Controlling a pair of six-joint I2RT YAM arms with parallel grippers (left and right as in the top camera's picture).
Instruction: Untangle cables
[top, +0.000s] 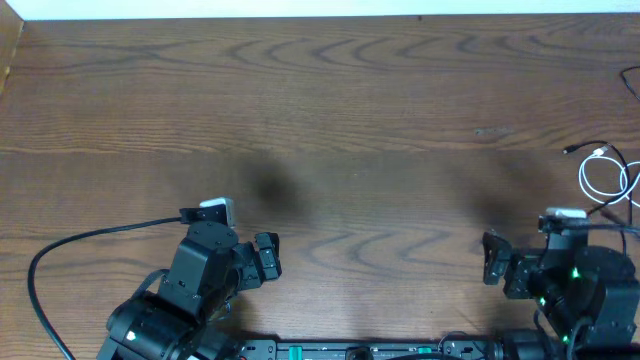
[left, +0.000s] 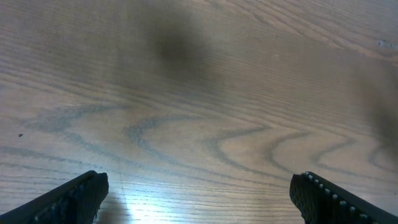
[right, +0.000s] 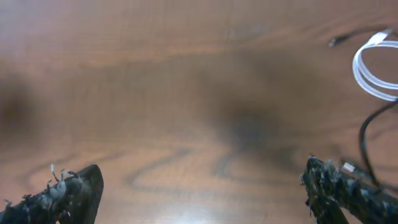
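Brown wood-grained bench (top: 320, 100) is carrying the cables near its right edge: a thin white flexible cord (right: 356, 68) is lying in a rounded loop, and slim black cords (right: 362, 137) with small plug ends are curving beside it. The left end effector (left: 199, 186), with ribbed black fingers, is hovering spread wide and gripping nothing, well apart from the cords. The right end effector (right: 202, 180), equally wide and empty, is sitting near the loop without touching it

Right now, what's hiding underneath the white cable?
Bare wooden table shows under the white cable. A thin black cable runs close by its loop. Whether it slips beneath is too small to tell.
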